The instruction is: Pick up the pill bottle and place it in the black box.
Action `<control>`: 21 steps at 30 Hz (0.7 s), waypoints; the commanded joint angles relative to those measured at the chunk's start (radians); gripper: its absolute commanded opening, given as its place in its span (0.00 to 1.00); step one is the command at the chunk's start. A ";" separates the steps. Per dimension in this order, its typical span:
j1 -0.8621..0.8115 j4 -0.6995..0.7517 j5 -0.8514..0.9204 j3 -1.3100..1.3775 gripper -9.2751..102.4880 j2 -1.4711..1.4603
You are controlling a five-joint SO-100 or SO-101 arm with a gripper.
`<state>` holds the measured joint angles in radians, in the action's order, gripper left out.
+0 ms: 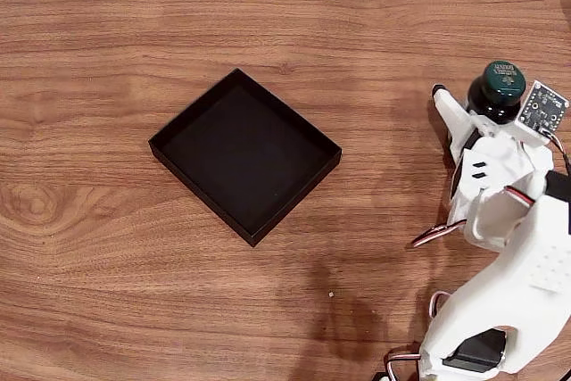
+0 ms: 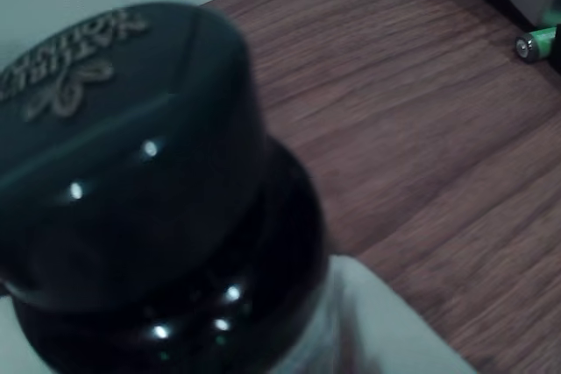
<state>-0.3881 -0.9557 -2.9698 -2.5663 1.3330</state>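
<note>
Dark-green-capped pill bottle [image 1: 500, 89] at right edge of fixed view, gripper closing around it; black box [image 1: 245, 155] sits mid-frame on desk [image 1: 107, 60], well apart.

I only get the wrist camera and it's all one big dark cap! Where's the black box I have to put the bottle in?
Observer: In the fixed view the black box sits near the middle of the table, off to the left of the pill bottle.
Operator: Is there stuff in it?
Observer: No, its floor looks bare.
Operator: Is my tool holding the bottle?
Observer: The tool is right at the bottle, with one white finger on the bottle's left side in the fixed view. I cannot tell whether it is squeezing.
</note>
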 commanded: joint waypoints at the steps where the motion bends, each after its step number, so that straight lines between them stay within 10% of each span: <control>1: 0.006 -0.031 0.008 0.035 0.39 0.017; 21: 0.012 -0.046 0.011 -0.012 0.31 0.063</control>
<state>-0.3820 -0.9710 -2.9637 -2.5802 1.3346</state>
